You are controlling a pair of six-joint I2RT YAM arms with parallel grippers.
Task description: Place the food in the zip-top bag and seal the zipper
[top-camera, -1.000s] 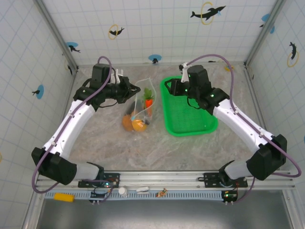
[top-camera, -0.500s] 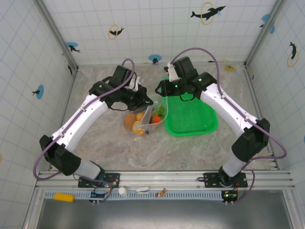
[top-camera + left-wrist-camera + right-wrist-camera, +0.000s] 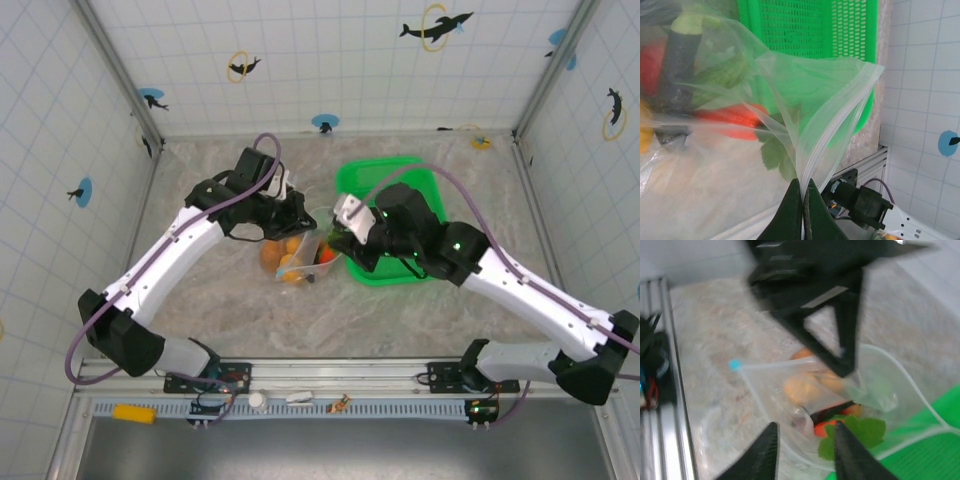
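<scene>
The zip-top bag (image 3: 300, 250) lies on the table left of the green basket, its mouth lifted. The food sits inside it: yellow-orange round pieces (image 3: 290, 262), a carrot (image 3: 735, 120) with green leaves (image 3: 855, 435) and a dark purple piece (image 3: 680, 60). My left gripper (image 3: 305, 215) is shut on the zipper strip (image 3: 840, 125) at the mouth edge and holds it up. My right gripper (image 3: 805, 445) hovers open just over the bag's near edge, its fingers (image 3: 767, 452) astride it. The light blue slider tab (image 3: 733, 364) is at the near end of the zipper.
The green mesh basket (image 3: 385, 185) stands right of the bag, partly under my right arm, touching the bag's mouth side. Tiled walls close the table at the back and both sides. A metal rail (image 3: 660, 340) runs along the near edge.
My right arm swung from above the basket down and left to the bag, its jaws narrowing. My left gripper carried the bag's mouth edge rightward, toward the basket.
</scene>
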